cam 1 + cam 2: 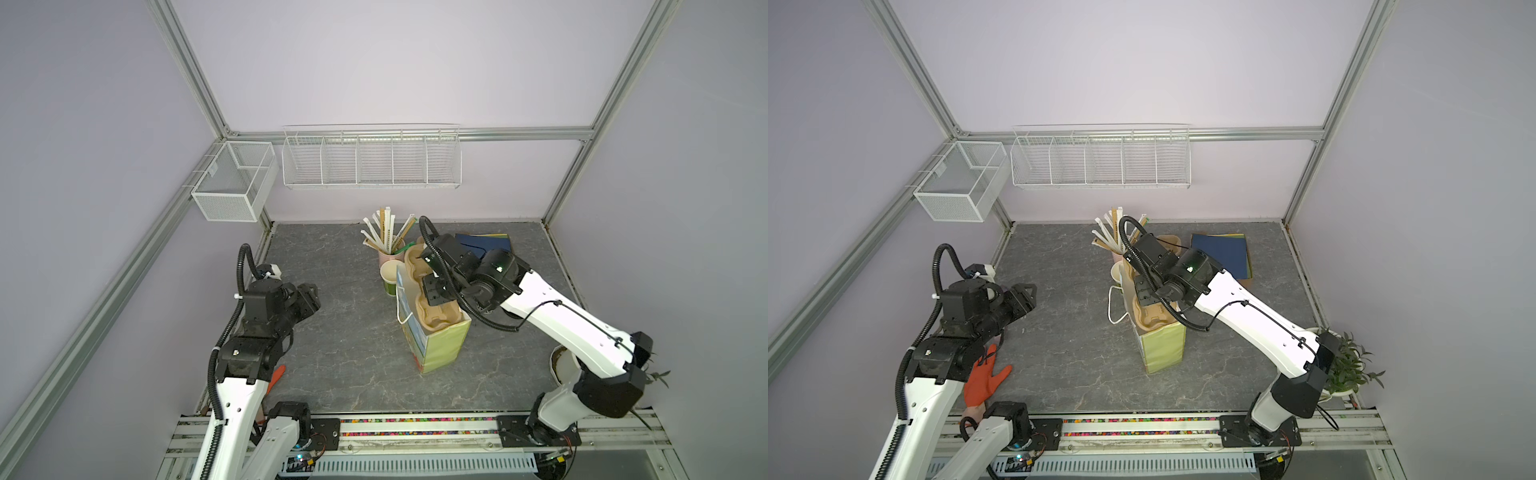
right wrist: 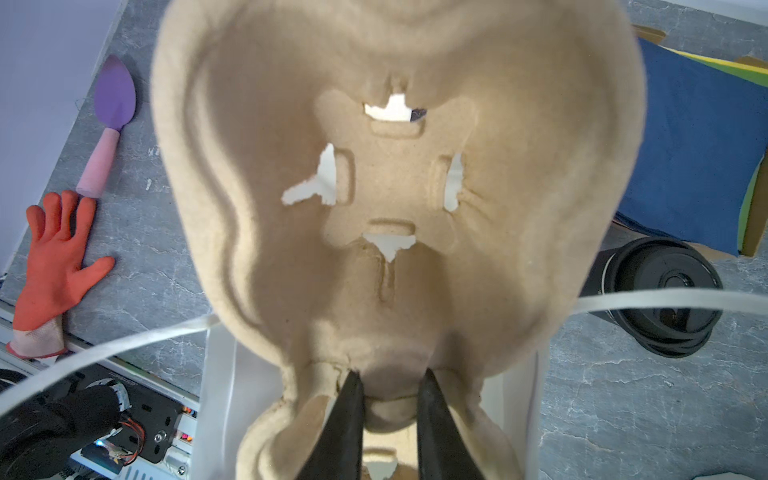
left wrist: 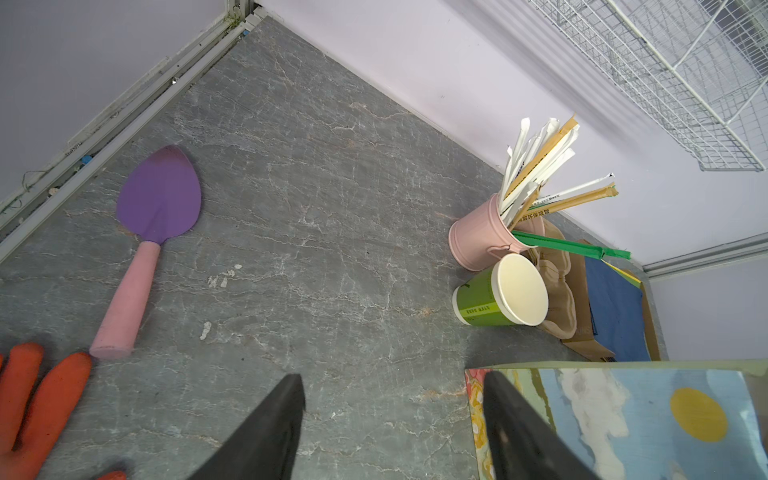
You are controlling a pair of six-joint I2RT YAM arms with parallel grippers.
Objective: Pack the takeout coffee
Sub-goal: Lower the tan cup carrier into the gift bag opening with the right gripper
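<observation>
The right gripper [image 2: 390, 374] pinches the carrier [image 2: 395, 187] by its middle ridge over the bag [image 1: 444, 345], while the black cup [image 2: 660, 291] stands upright on the table [image 2: 623, 415] just right of the bag, under that arm, so nearer it than the spread, empty left gripper [image 3: 392, 376]

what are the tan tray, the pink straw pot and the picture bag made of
tan tray: likely moulded paper pulp. It is matte and fuzzy, with ragged edges at the cut-outs.
pink straw pot: probably painted metal, going by the smooth satin sheen, rolled rim and small side tab. Plastic is possible.
picture bag: apparently coated paper, with a printed scene, crisp folded edges and a slight gloss.
</observation>
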